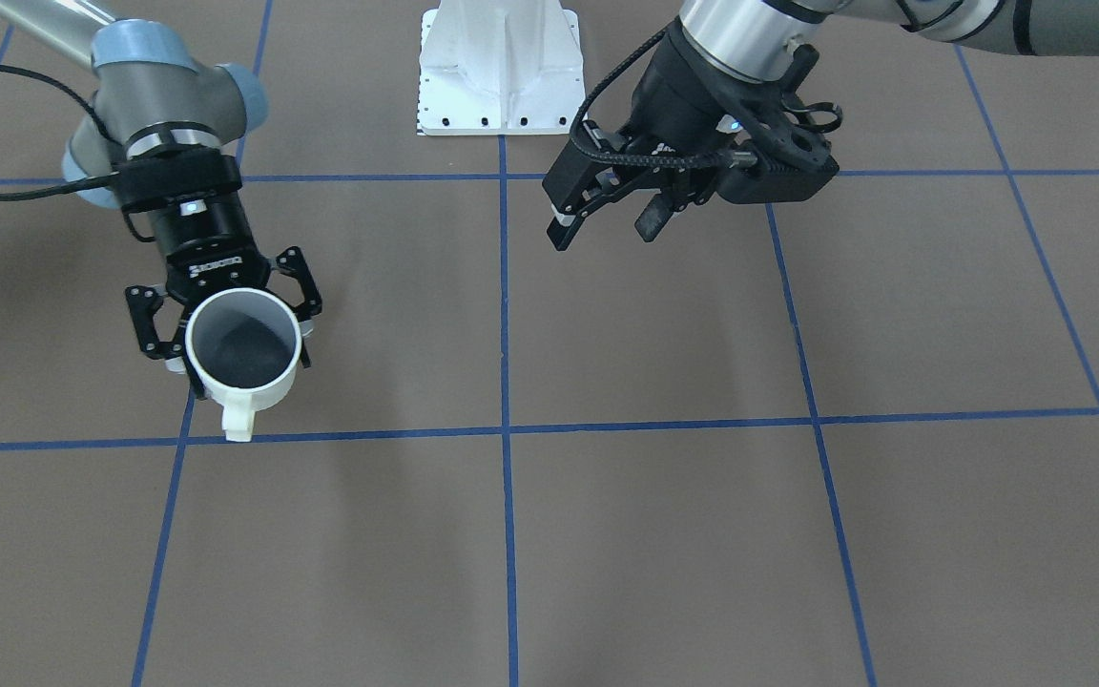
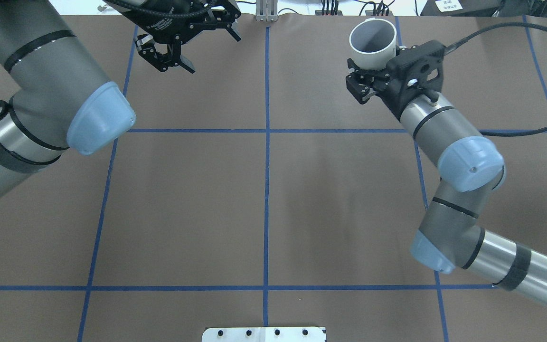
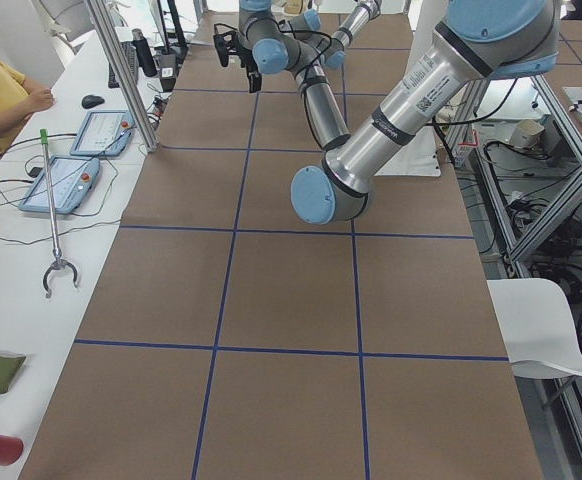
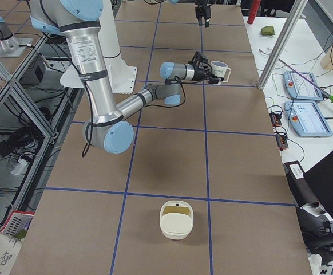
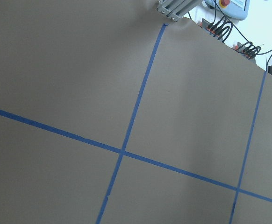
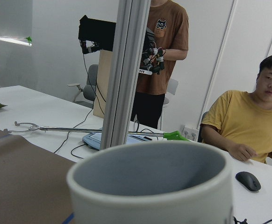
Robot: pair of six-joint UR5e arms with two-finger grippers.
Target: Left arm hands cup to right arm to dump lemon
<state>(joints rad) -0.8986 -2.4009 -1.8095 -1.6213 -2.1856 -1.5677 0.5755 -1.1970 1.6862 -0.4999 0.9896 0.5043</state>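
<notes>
Brown paper ruled in blue tape covers the bench (image 1: 664,534). Left arm (image 2: 41,90) reaches to the far side just left of the middle and right arm (image 2: 444,137) just right of it. A cream tub (image 4: 176,219) sits towards the bench's right end, well apart from both.

Left pincer (image 1: 607,229) hangs with its fingers apart and nothing between them. Right pincer (image 1: 237,355) is clamped on the wall of the cup (image 2: 373,42), a finger on each side. The two pincers are well apart.

The cup is upright, mouth up, with its handle turned away from the robot. From the right end it seems to be held clear of the bench. I cannot make out the lemon, as the cup's inside shows only grey shade.

The hand-over is still to come, since only the right arm has the cup, so the step in hand is bringing the cup to the left pincer. The next move calls for the left pincer to take hold of the cup. The clamp must stay firm, because a smooth round wall could slip. I cannot tell whether the tub is the target. If it is, the cup must be carried over it before tipping.
</notes>
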